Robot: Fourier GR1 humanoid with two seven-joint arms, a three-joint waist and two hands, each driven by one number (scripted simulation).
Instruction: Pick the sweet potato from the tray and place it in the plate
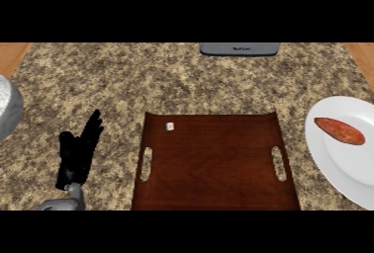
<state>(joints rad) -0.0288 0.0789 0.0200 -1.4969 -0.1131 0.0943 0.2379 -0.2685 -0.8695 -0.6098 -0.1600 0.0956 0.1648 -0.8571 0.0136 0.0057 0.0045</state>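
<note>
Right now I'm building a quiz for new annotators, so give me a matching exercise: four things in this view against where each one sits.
Things:
1. sweet potato
2. wooden tray
3. left hand
4. grey appliance

Places:
A. far edge of the counter, centre
B. on the white plate, at the right
C. left of the tray, fingers straight and pointing up
D. middle of the counter, near edge

Pairs: 1-B, 2-D, 3-C, 4-A
</note>
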